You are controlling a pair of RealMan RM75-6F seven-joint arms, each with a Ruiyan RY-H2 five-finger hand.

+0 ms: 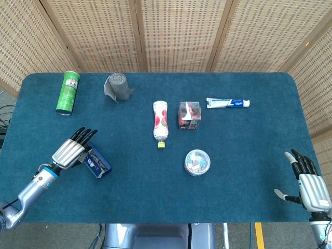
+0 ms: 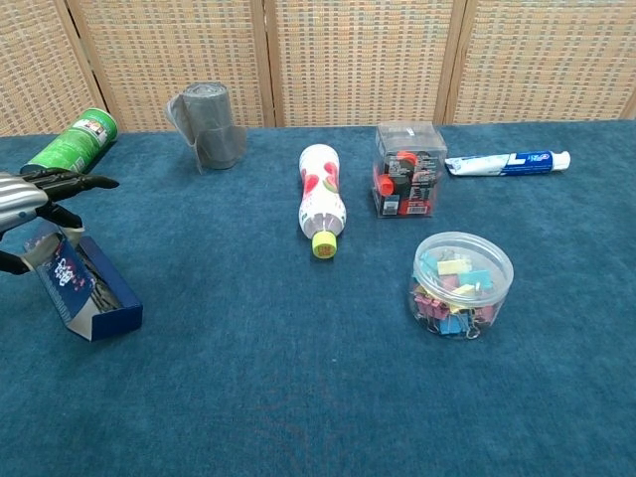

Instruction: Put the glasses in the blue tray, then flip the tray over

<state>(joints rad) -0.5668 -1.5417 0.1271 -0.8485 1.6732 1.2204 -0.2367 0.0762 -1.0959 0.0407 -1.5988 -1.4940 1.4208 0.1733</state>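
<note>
The robot's left hand (image 1: 70, 151) is gripping the small blue rectangular tray (image 1: 96, 162) near the left edge of the dark blue felt-covered table (image 1: 238, 155), its dark fingertips (image 1: 84, 134) pointing up the table. In the chest view the tray (image 2: 81, 288) is lying flat on its base with its lid half closed, the lid's printed outside turned toward the camera and its upper end tucked under the left hand (image 2: 28, 204) at the frame's left border. The dark frames of the glasses are showing inside the tray there.

The right hand (image 1: 309, 181) is hovering above the table's near right corner, fingers spread apart and holding nothing, well apart from everything else.

Along the back of the table, a green cylindrical can (image 1: 68, 92) is lying at the left, with a grey roll of tape-like material (image 1: 118, 86) just to its right. Near the middle, a white plastic bottle with red fruit print and a yellow-green cap (image 1: 161, 121) is lying on its side, cap pointing toward the robot. Just beside it, a clear plastic cube box holding red and dark items (image 1: 190, 114) is standing upright, and a white and blue toothpaste tube (image 1: 227, 102) is lying further right. In front of the cube, a round clear plastic tub of coloured binder clips (image 1: 197, 162) is sitting on the cloth.
</note>
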